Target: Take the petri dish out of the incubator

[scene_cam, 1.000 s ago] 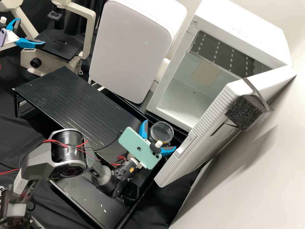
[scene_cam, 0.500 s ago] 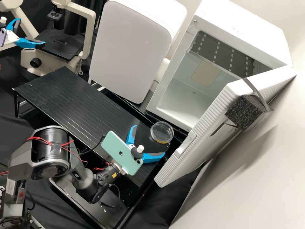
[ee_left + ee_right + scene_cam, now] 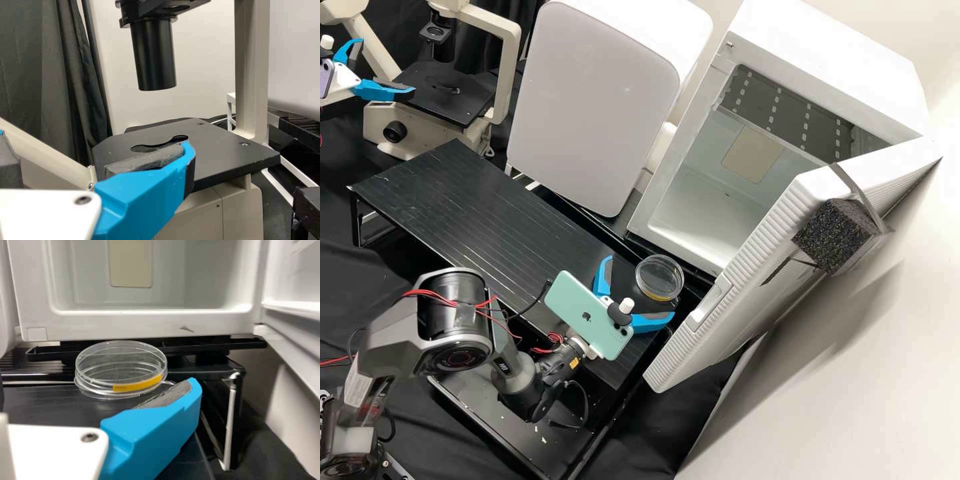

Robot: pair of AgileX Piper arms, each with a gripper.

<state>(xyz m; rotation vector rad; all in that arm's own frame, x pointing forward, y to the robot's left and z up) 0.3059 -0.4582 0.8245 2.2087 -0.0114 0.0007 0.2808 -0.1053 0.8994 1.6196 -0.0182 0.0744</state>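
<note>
In the high view my right gripper [image 3: 641, 286] stands open by the clear petri dish [image 3: 659, 278], with nothing held. The dish lies on the black slatted rack [image 3: 473, 207], before the incubator [image 3: 693, 200], whose door [image 3: 753, 280] stands open. In the right wrist view the dish [image 3: 120, 370], bearing a yellow label, sits beyond my right gripper [image 3: 98, 384], below the incubator's front edge. My left gripper [image 3: 387, 67] is open and holds nothing near the microscope; in the left wrist view my left gripper [image 3: 95, 142] is before the microscope stage [image 3: 225, 155].
A closed white appliance [image 3: 593, 107] stands to the left of the incubator. Black foam [image 3: 833, 233] is strapped on the open door. The microscope [image 3: 507, 73] occupies the back left. A phone [image 3: 587, 313] is mounted on the right arm.
My right gripper has drawn back from around the dish, then come partway toward it again, its fingers staying apart. The dish and the left arm have kept still.
</note>
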